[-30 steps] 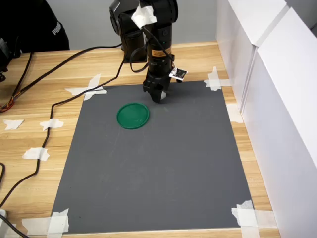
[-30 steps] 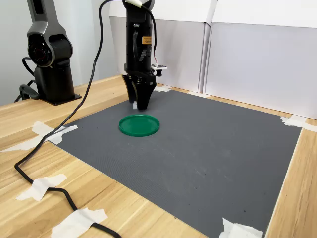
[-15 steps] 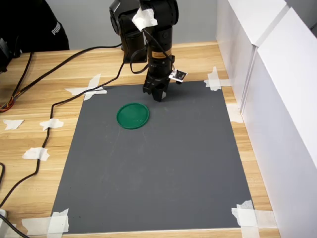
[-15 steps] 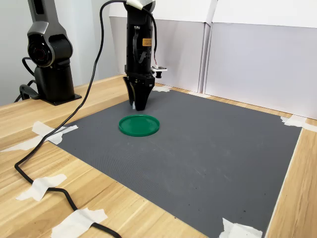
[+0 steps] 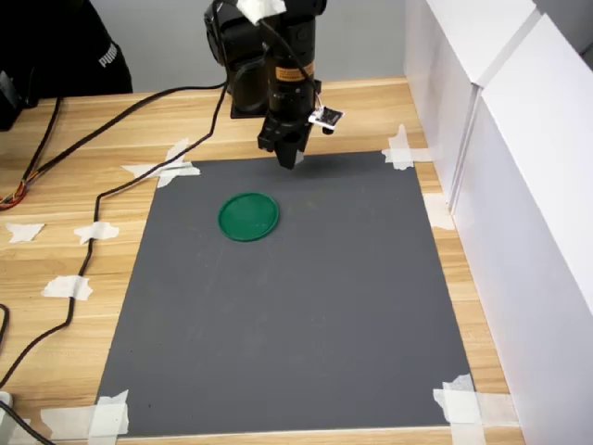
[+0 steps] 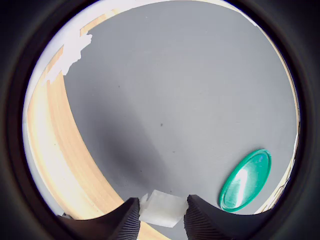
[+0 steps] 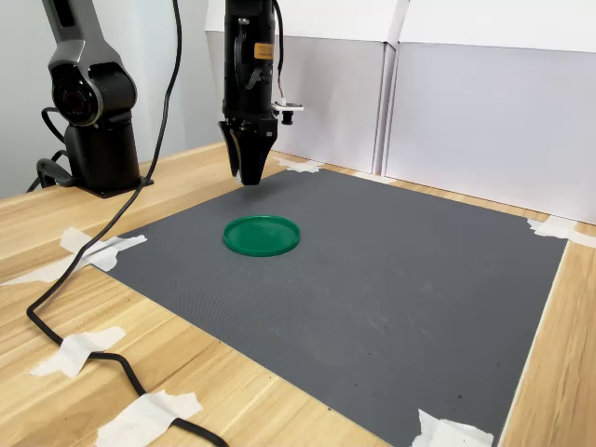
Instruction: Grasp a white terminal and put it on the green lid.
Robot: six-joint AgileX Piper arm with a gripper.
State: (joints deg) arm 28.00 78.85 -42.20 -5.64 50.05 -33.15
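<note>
The green lid (image 5: 248, 216) (image 7: 262, 235) lies flat on the grey mat (image 5: 296, 324), in its far part in the first exterior view. My gripper (image 5: 288, 160) (image 7: 250, 177) hangs above the mat's far edge, behind the lid and clear of it. In the wrist view the white terminal (image 6: 160, 209) sits pinched between my two dark fingertips (image 6: 122, 220), and the green lid (image 6: 246, 180) shows off to one side on the mat. The terminal is too small to make out in both exterior views.
White tape pieces (image 5: 167, 167) hold the mat's corners to the wooden table (image 5: 74, 185). A black cable (image 5: 111, 195) runs across the table at the first exterior view's left. White panels (image 5: 519, 185) wall the first exterior view's right. A second arm's base (image 7: 93, 140) stands nearby.
My gripper has risen off the mat with the white terminal and shifted toward the mat's far edge, farther from the green lid. The lid has not moved.
</note>
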